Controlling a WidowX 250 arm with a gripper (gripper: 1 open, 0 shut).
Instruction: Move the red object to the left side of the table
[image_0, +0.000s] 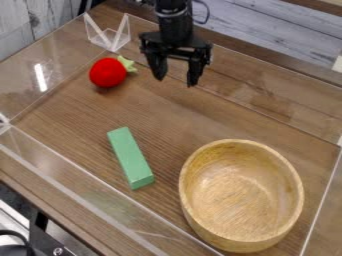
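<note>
One wooden bowl (242, 194) sits empty at the near right of the counter (254, 105), while the red object (108, 71) lies at the far left, just beside the open, empty-jawed end effector (178, 73).

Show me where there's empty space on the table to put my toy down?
The table is bare in the wide strip between the gripper and the wooden bowl. There is more bare wood along the left wall, between the red object and the green block. It is crowded at the back, where the red object and gripper sit close together.
</note>
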